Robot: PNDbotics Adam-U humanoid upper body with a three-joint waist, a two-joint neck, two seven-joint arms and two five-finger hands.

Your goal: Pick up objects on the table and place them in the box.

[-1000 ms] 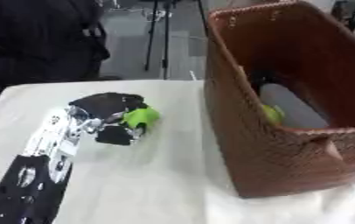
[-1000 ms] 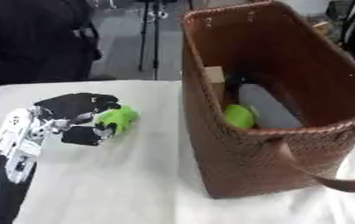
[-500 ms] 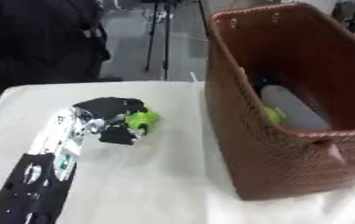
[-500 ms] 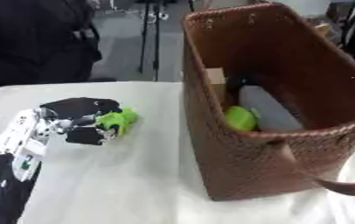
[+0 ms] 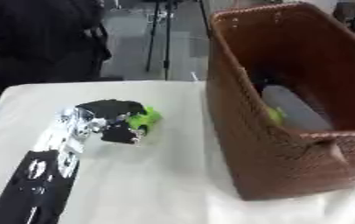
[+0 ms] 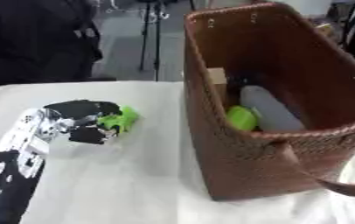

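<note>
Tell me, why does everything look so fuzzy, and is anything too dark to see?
Left eye view: soft blur all over, the left hand curled round a green object. Right eye view: the brown basket is shadowy inside, so its contents look vague.

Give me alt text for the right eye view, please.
The robot's left hand, fingers curled round a bright green object, is just above the white table left of a tall brown woven basket. Inside the basket lie a green item and a grey one.
</note>
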